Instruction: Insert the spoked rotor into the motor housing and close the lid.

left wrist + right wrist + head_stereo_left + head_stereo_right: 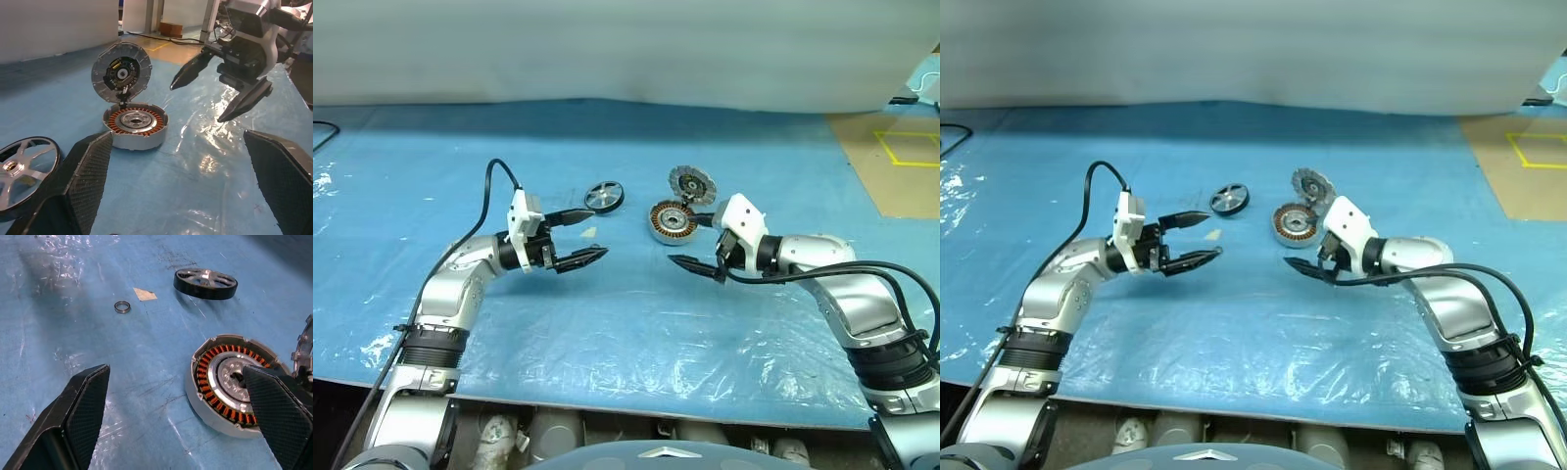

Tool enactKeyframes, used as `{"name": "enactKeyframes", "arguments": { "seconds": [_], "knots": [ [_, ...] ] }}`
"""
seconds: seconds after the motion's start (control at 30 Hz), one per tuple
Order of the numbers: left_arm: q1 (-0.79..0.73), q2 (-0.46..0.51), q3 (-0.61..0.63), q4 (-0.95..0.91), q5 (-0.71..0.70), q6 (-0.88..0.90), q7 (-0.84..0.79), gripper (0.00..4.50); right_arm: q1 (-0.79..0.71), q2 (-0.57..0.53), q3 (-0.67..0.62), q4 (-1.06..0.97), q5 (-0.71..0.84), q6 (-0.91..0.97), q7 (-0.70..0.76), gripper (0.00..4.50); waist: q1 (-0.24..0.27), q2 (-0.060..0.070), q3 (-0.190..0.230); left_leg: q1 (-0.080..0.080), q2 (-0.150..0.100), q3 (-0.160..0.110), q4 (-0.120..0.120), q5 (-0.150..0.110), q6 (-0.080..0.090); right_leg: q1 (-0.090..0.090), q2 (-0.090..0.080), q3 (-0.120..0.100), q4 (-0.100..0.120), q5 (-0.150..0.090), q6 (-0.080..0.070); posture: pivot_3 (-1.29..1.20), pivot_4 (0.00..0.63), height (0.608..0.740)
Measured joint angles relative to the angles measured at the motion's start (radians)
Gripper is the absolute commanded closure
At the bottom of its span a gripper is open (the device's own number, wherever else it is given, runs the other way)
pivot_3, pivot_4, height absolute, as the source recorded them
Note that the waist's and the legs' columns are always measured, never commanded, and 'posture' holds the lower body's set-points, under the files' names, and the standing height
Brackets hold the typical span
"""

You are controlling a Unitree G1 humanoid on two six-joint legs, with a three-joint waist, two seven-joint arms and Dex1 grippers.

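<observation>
- Your left pincer [584, 238] hangs open and empty above the blue sheet [607, 333], well to the left of the housing [673, 222]. It points sideways, so a pinch on the tilted wheel from here could slip off the rim.
- The spoked wheel [604, 196] lies tilted on the sheet, to the left of the housing and a little behind it, untouched. If you grip it by one edge it may tip, then catch on the copper windings instead of seating over the hub.
- A small metal ring [122, 306] and a scrap of tape [145, 294] lie loose to the left of the housing, near the wheel. A sweep of the fingers could knock them about, or drag the ring along.
- The housing sits open, its windings and hub exposed. It looks unfixed, so a sideways push may slide it on the slick plastic.
- The lid [692, 182] stands upright on its hinge at the back of the housing. A knock could drop it shut before the wheel is in.
- Your right pincer [700, 252] is open and empty, just in front of the housing.
- You have no readable writing or brand on any part.
</observation>
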Motion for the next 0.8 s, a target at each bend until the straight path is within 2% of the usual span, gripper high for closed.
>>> {"name": "enactKeyframes", "arguments": {
  "seconds": [0.67, 0.8],
  "knots": [
    [-0.006, 0.018, -0.003, 0.067, 0.063, -0.084, -0.022, 0.02, 0.017, 0.010, -0.008, -0.032, -0.008, 0.002, -0.048, 0.00, -0.001, 0.000, 0.000, 0.000, 0.000, 0.000, 0.000, 0.000, 0.000, 0.000, 0.000, 0.000, 0.000, 0.000, 0.000, 0.00, 0.150, 0.740],
    [0.001, 0.019, -0.003, 0.067, 0.062, -0.084, -0.024, 0.02, -0.023, 0.010, 0.001, -0.012, -0.021, -0.002, -0.035, 0.00, -0.005, 0.000, 0.000, 0.001, 0.000, 0.000, 0.000, 0.000, 0.000, 0.000, 0.000, 0.000, 0.001, 0.000, 0.000, 0.00, 0.150, 0.740]
  ]
}}
